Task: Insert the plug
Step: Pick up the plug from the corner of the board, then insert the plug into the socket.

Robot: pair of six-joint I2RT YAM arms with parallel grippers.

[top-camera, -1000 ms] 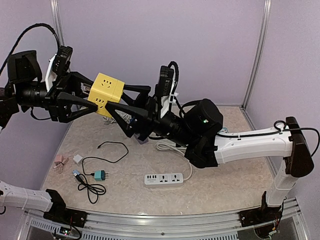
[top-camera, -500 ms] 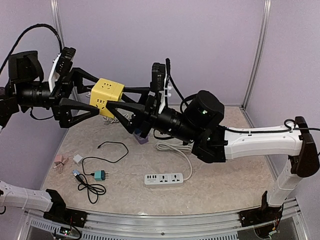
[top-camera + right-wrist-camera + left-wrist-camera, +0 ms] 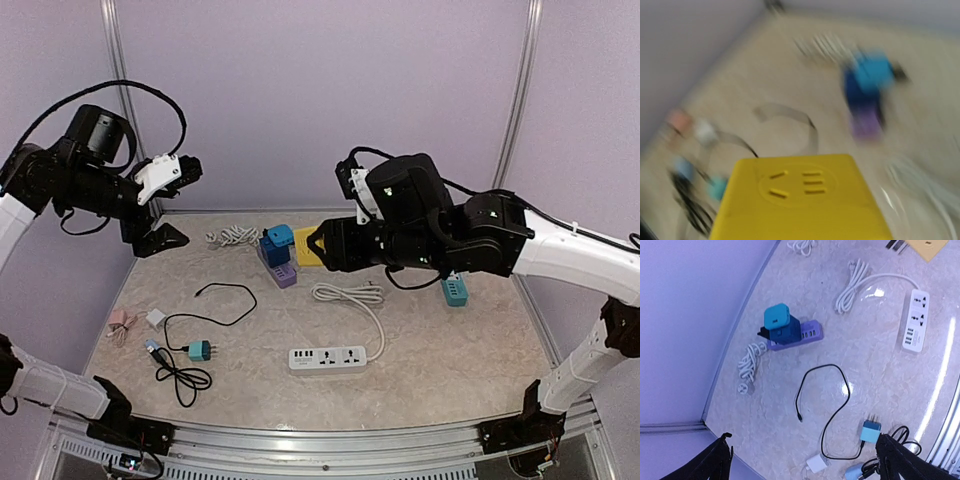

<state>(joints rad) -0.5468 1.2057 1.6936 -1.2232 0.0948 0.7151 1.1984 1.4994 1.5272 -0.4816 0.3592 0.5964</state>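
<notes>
right gripper (image 3: 316, 245) clamps the yellow plastic cube socket (image 3: 800, 200), left gripper (image 3: 172, 205) gapes wide and empty: plug the cube into an empty socket.

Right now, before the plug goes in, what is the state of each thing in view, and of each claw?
left claw: open wide, empty.
right claw: shut on the yellow socket cube.
yellow socket cube: held, visible socket face empty.
white power strip: lying flat, sockets empty.
purple strip: lying flat, blue adapters plugged in on top.
teal charger: lying unplugged, prongs bare.
</notes>
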